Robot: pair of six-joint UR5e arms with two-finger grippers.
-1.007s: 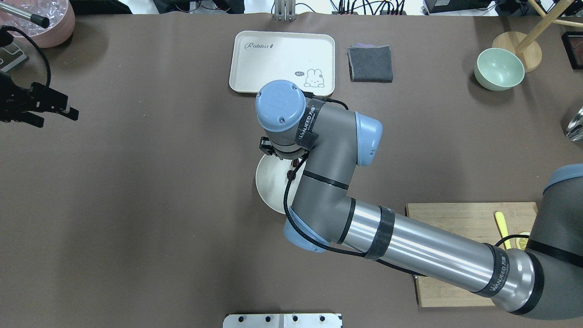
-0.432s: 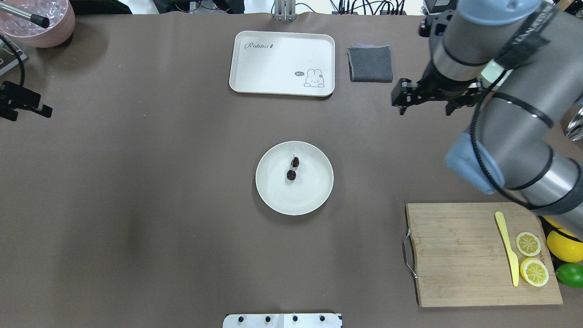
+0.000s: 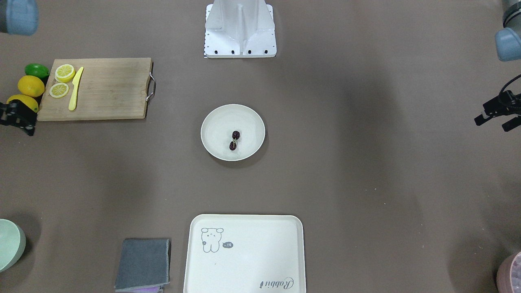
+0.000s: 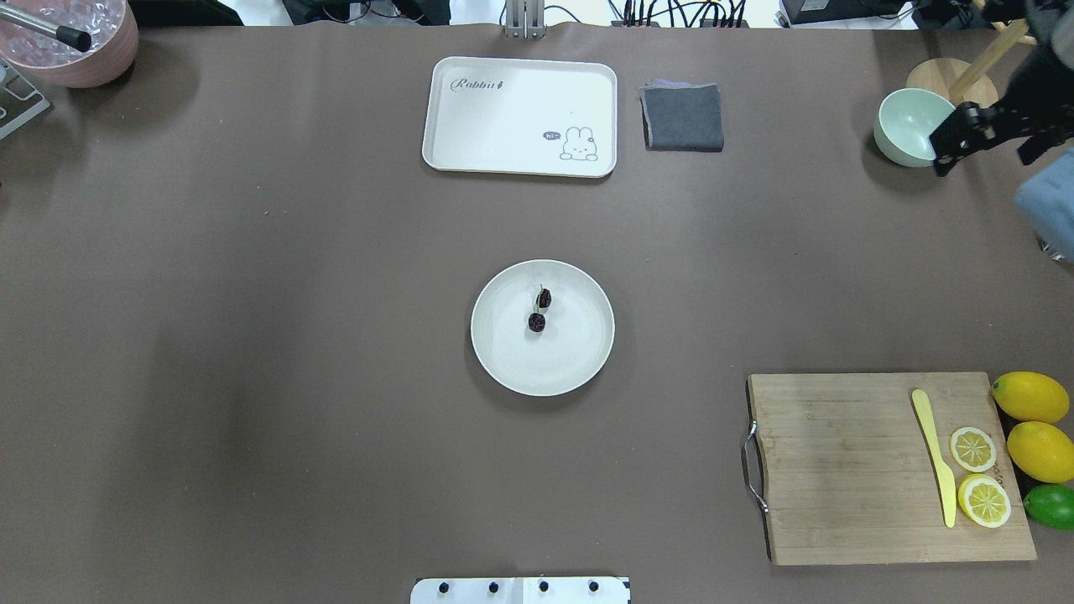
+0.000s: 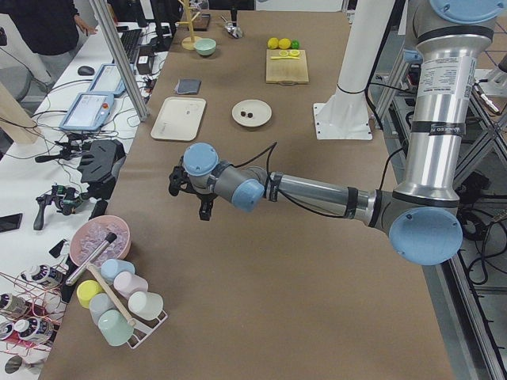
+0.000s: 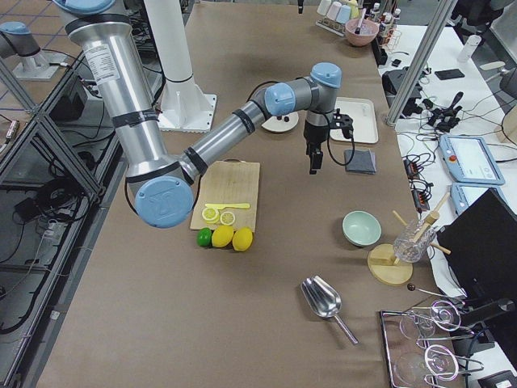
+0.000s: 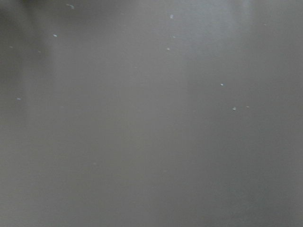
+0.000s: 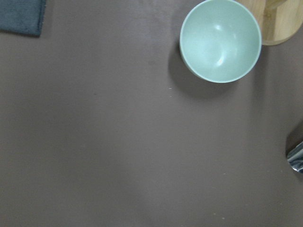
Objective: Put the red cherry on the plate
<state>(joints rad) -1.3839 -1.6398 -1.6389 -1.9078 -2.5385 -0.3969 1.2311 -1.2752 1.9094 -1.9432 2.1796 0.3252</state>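
Two cherries, dark and joined by a thin stem, are lying near the middle of the plate, which is sitting at the centre of the table. The right claw is hanging well apart from the plate, above the table just beside the green bowl. Its two fingers are standing wide apart and gripping nothing. The left claw is hovering near the opposite end of the table, likewise spread open and empty. A tray with a rabbit drawing and a folded grey cloth are lying side by side beyond the plate. On the robot's right, a cutting board is carrying a yellow knife and two lemon halves.
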